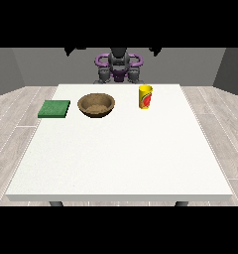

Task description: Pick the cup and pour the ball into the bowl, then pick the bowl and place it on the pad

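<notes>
A yellow cup (145, 96) with a red mark stands upright on the white table (121, 158), at the far side and right of the middle. I see no ball; the cup's inside is hidden. Left of the cup sits a brown bowl (96, 105), and it looks empty. A green square pad (54, 108) lies flat further left, near the table's left edge. Both hands are high above the table, far from all three things. Only a dark part of each shows at the scene's top edge: the hand at the view's left (74, 50) and the hand at the view's right (155, 50).
The robot's torso (119, 67) stands behind the table's far edge. A wide stretch of bare white tabletop lies between the three things and the near edge. A wooden floor surrounds the table.
</notes>
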Tool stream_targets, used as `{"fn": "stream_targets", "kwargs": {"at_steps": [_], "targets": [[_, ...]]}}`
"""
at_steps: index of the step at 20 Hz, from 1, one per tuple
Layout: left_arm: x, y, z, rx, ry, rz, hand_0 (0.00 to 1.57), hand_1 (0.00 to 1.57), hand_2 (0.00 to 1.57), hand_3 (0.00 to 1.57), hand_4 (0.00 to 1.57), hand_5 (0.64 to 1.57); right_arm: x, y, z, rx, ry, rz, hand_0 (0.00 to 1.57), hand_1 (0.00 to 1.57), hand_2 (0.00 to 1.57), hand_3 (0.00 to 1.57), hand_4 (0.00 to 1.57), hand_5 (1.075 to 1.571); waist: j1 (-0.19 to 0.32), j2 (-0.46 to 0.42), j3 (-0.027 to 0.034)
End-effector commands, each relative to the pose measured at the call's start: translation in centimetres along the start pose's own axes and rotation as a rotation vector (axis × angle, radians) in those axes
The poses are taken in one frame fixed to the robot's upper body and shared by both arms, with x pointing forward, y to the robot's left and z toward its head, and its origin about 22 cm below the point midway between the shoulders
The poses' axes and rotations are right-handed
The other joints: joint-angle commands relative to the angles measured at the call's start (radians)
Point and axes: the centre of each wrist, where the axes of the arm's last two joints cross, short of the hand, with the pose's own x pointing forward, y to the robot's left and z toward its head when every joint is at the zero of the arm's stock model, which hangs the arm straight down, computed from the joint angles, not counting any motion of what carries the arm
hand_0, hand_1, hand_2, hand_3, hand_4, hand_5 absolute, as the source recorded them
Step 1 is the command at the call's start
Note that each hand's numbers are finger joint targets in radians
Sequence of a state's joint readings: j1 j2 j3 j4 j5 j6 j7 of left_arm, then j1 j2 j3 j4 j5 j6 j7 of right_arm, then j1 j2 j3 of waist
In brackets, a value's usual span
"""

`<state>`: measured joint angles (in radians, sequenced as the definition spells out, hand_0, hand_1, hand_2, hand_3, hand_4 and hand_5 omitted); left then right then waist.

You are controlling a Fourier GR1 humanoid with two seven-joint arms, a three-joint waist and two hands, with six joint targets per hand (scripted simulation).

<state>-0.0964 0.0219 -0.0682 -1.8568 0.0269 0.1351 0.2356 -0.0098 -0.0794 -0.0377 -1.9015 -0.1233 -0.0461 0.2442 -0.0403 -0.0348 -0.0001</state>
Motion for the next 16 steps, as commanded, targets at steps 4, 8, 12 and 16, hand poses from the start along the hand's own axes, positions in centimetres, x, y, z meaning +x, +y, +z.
{"fn": "stream_targets", "kwargs": {"at_steps": [4,8,12,16], "targets": [[-3.7,1.5,-1.4,0.002,-0.191,-0.087,0.00,0.00,0.00,0.00,0.55,1.487,0.5,-1.6,-2.5,0.008,-0.165,-0.035,0.00,0.00,0.00,0.00,0.69,1.543,-0.006,0.210,-0.0002],[-7.8,3.5,-0.6,0.020,-0.157,-0.094,0.00,0.00,0.00,0.00,0.41,1.484,-0.9,-3.7,-1.9,0.020,-0.172,-0.017,0.00,0.00,0.00,0.00,0.68,1.547,-0.030,0.231,-0.0001],[-9.8,3.8,-2.7,0.002,-0.195,-0.107,0.00,0.00,0.00,0.00,0.19,1.472,-0.2,-4.0,-3.7,0.022,-0.235,-0.025,0.00,0.00,0.00,0.00,0.68,1.559,-0.038,0.290,-0.0003],[-12.8,4.2,-2.6,0.008,-0.095,-0.108,0.00,0.00,0.00,0.00,0.00,1.441,-2.2,-6.3,-3.2,0.032,-0.158,-0.012,0.00,0.00,0.00,0.00,0.67,1.560,-0.043,0.211,-0.0001]]}}
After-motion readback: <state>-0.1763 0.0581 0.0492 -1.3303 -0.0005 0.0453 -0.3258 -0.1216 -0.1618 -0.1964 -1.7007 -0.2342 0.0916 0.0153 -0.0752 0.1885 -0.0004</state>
